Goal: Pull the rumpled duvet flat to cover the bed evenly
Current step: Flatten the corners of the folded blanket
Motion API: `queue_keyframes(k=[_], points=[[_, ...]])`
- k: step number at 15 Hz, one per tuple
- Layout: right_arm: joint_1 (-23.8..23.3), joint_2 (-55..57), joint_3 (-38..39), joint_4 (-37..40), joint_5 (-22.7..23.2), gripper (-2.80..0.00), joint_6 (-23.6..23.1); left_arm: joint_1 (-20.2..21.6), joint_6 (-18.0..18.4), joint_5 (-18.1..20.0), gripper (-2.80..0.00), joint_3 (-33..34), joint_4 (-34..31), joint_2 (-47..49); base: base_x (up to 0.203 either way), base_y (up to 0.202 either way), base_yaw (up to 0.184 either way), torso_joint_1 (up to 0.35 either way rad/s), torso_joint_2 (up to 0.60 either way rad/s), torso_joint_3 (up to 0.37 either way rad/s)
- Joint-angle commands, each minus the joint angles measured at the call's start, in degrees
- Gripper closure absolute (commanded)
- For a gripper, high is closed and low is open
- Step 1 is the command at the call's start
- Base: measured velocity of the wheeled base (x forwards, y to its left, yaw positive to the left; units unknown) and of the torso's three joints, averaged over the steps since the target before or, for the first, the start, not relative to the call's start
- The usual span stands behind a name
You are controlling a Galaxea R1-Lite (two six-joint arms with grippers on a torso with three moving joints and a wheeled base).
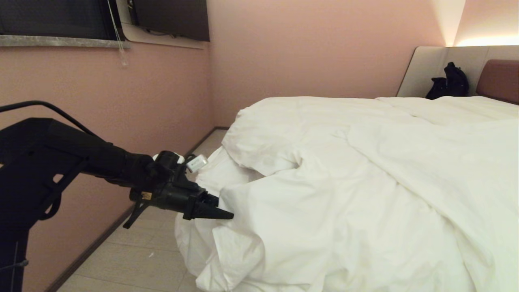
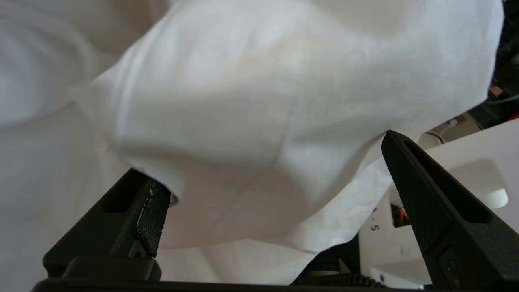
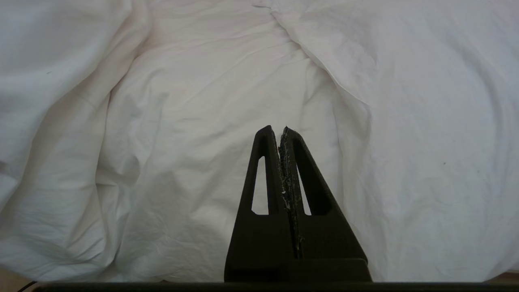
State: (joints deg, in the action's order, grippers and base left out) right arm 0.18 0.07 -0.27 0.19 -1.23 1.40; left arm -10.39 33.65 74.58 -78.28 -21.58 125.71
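Duvet [image 1: 365, 182] heaped on the bed [image 1: 496, 79], spilling over its near left corner toward the floor [image 1: 134, 259]. Left tool [image 1: 221, 211] at that corner, touching the duvet. Bag [image 1: 448, 83] behind, against the headboard. Wall [image 1: 121, 101] left of the bed.

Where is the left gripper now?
In the head view, the left gripper is at lower left, open, at the duvet's bunched corner beside the pink wall.

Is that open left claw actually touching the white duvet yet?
Touching. In the left wrist view, a fold of the duvet sits between the open left claw fingers and drapes over one finger.
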Motion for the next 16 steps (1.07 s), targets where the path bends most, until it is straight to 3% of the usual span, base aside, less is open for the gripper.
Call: queue_keyframes(k=[1, 11, 16], points=[[0.0, 0.0, 0.0, 0.0, 0.0, 0.00, 0.0, -0.9, 0.2, 0.4, -2.80, 0.1, -0.2, -0.7, 0.000, 0.000, 0.000, 0.000, 0.00, 0.000], [0.0, 0.0, 0.0, 0.0, 0.0, 0.00, 0.0, -6.6, -1.1, -1.1, -2.80, -0.6, -0.4, -0.2, 0.000, 0.000, 0.000, 0.000, 0.00, 0.000], [0.0, 0.0, 0.0, 0.0, 0.0, 0.00, 0.0, -7.0, -1.3, -1.1, -2.80, -0.6, -0.4, -0.2, 0.000, 0.000, 0.000, 0.000, 0.00, 0.000]])
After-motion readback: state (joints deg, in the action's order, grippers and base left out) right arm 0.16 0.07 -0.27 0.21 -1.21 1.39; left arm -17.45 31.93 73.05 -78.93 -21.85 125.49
